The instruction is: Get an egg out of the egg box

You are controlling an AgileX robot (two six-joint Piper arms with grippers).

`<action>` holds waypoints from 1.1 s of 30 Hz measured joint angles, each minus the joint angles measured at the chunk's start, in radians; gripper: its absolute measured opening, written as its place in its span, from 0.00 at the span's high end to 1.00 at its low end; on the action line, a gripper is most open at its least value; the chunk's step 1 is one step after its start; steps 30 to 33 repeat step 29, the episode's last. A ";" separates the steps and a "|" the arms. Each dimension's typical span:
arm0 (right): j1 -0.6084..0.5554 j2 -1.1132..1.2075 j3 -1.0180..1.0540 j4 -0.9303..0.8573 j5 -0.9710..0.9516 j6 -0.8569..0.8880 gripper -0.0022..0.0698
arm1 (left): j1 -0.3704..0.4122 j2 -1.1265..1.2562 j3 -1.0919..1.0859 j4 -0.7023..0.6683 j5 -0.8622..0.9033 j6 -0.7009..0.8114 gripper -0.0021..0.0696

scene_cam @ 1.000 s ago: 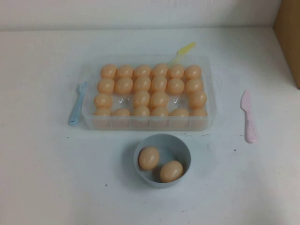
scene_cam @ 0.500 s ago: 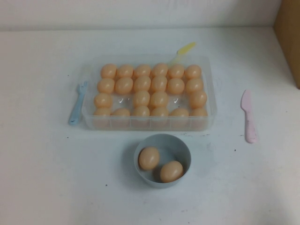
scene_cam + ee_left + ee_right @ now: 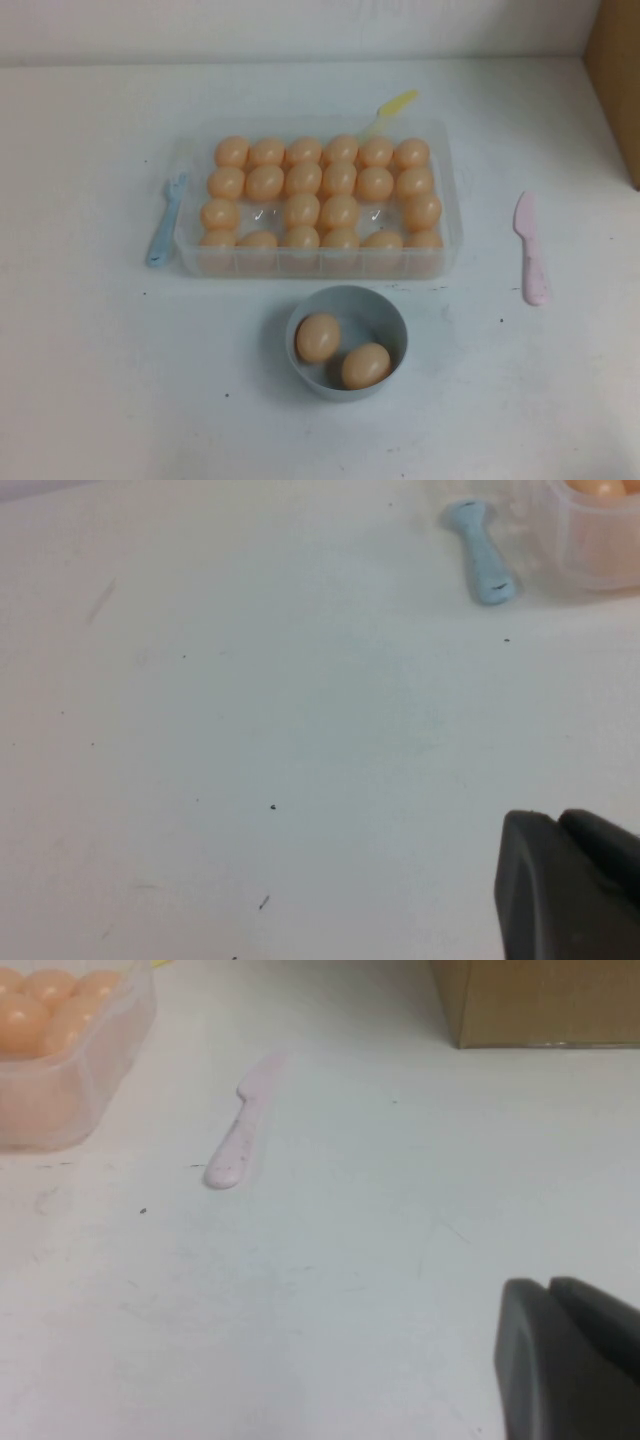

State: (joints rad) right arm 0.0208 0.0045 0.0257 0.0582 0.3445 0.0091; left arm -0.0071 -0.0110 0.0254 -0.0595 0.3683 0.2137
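The clear egg box [image 3: 448,215] stands at the middle back of the table, holding several peach-orange eggs [image 3: 339,178]; two cells in its third row are bare. Neither arm shows in the high view. My left gripper [image 3: 558,820] is shut and empty, low over bare table to the left of the box, whose corner [image 3: 600,550] shows in its wrist view. My right gripper [image 3: 550,1288] is shut and empty over bare table to the right of the box, whose corner [image 3: 70,1080] shows in its wrist view.
A round blue-grey bowl [image 3: 377,309] in front of the box holds two eggs. A blue fork [image 3: 164,222] lies left of the box, a pink knife [image 3: 530,250] right of it, a yellow utensil [image 3: 392,105] behind it. A cardboard box [image 3: 618,80] stands far right.
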 joint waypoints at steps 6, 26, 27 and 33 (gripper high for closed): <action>0.000 0.000 0.000 0.000 0.015 0.000 0.99 | 0.000 0.000 0.000 0.000 0.000 0.000 0.98; 0.000 0.000 0.000 0.000 0.017 0.000 0.99 | 0.000 0.000 0.000 0.000 0.000 0.000 0.98; 0.000 0.000 0.000 0.000 0.017 0.000 0.99 | 0.000 0.000 0.000 0.000 0.000 0.000 0.98; 0.000 0.000 0.000 0.000 0.017 0.000 0.99 | 0.000 0.000 0.000 0.000 0.000 0.000 0.98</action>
